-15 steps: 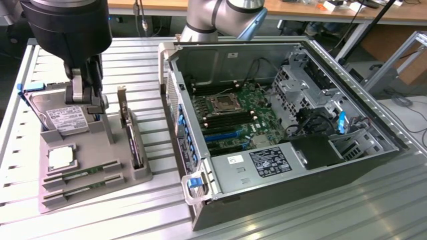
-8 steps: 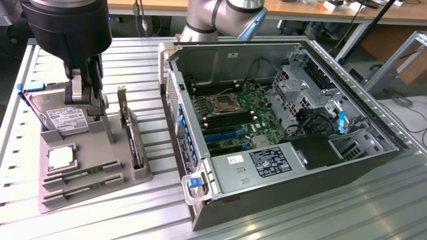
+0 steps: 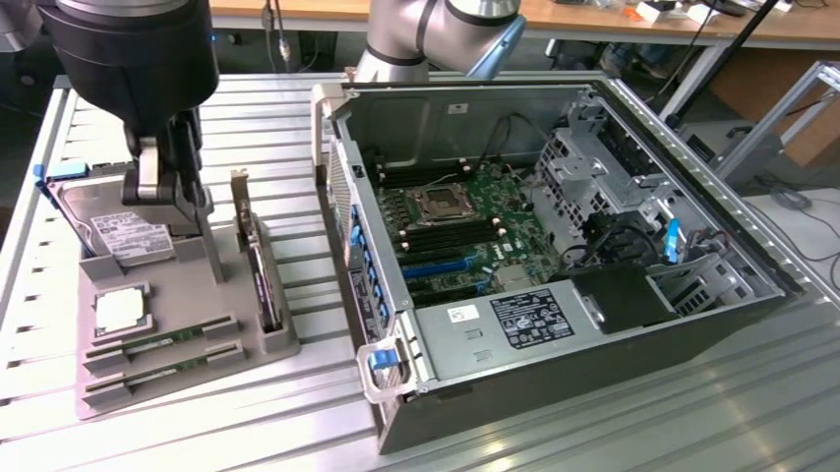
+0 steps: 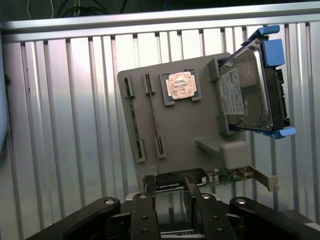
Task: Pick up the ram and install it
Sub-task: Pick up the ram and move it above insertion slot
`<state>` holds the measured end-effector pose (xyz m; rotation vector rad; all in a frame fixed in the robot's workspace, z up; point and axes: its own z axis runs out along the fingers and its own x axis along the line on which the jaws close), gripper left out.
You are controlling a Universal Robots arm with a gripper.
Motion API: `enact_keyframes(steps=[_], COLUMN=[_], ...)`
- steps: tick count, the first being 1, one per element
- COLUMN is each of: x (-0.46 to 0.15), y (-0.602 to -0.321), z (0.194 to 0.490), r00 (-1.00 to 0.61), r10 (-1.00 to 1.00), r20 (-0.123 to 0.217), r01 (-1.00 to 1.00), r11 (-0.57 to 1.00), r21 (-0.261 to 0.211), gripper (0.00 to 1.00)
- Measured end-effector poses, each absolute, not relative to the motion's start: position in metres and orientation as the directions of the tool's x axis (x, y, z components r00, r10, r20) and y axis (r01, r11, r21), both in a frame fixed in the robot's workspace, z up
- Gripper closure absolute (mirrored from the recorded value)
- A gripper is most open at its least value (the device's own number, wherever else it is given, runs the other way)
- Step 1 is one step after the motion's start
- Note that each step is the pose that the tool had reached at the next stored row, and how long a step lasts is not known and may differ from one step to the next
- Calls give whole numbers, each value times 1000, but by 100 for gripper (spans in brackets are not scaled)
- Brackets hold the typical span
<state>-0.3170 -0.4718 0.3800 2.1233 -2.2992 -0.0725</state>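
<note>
Hanging over the hard-drive end of the grey holder tray (image 3: pixel 197 285), the gripper (image 3: pixel 171 192) is clear of everything on it. Its fingers (image 4: pixel 150 192) stand parted, and slatted metal shows through the gap. Nothing is between them and nothing is touched.

Ram (image 3: pixel 157 344): a thin green board seated on edge in a long slot at the opposite end of the tray from the gripper, just past the square processor chip (image 3: pixel 118 311). A second ram stick (image 3: pixel 151 374) sits in the parallel slot alongside, nearest the tray's end edge. Both are well apart from the gripper, and neither is lifted.

Hard drive (image 3: pixel 125 236): in a blue-clipped carrier, propped in its cradle at the tray end beneath the gripper. The expansion card (image 3: pixel 259 265) stands upright on edge along the side of the tray that faces the computer case (image 3: pixel 591 393). In the wrist view this card is the tray item closest to the fingertips.

The case lies on its side just beside the tray, toward the exterior view's right, with the side panel off and the motherboard (image 3: pixel 466 221) exposed inside. Tray and case both rest on the slatted metal tabletop (image 3: pixel 197 442). Another, pale arm (image 3: pixel 407 34) rises behind the case, at the back of the exterior view.
</note>
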Motion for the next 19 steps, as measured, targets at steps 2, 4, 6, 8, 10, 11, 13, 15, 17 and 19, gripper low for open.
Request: enact_keyframes(steps=[2,4,6,8,10,11,13,15,17,19], x=[-319,-322,-323,-325,-325,-326,-326,-327,-327,-327], y=[-472,-473,-475,-478,-480,-481,-483,-485,-485,-486], z=[379,379,378,377,376,375,374,373,373,372], r00=[-72,-25,-19,-19,-19,-19,-19,-19,-19,-19], r10=[-997,-999,-1000,-1000,-1000,-1000,-1000,-1000,-1000,-1000], r20=[-23,-23,-23,-23,-23,-23,-23,-23,-23,-23], r01=[-997,-999,-999,-999,-999,-999,-999,-999,-999,-999], r11=[71,24,18,18,18,18,18,18,18,18], r21=[41,42,42,42,41,41,41,41,41,41], gripper=[64,64,64,64,64,64,64,64,64,64])
